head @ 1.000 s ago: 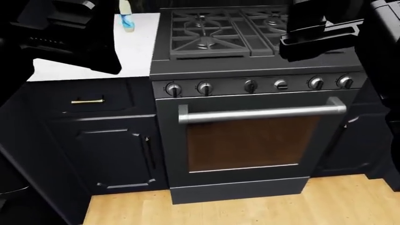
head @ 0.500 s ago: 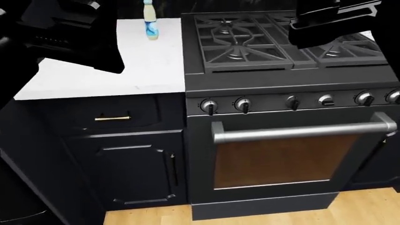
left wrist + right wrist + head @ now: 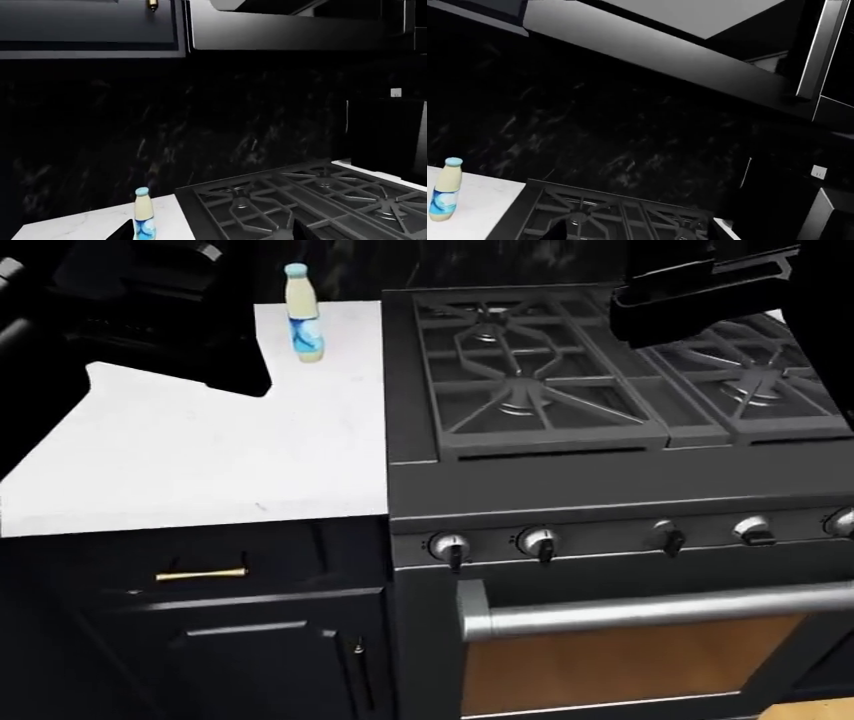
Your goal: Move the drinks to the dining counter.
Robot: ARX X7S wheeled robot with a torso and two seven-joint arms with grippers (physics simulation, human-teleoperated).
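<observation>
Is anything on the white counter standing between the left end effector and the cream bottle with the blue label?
Nothing visible does. The cream bottle with blue label and cap stands upright and alone near the back of the narrow white counter, beside the black gas stove. The dark left arm hangs over the counter's back left, its end effector not clearly visible.

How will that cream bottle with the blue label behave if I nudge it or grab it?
The cream bottle stands upright, tall and narrow on the white counter, so a push near the cap would probably tip it; once down, its round body could roll. It looks rigid and smooth, so it may slip; grasping low on the label seems safer.
</observation>
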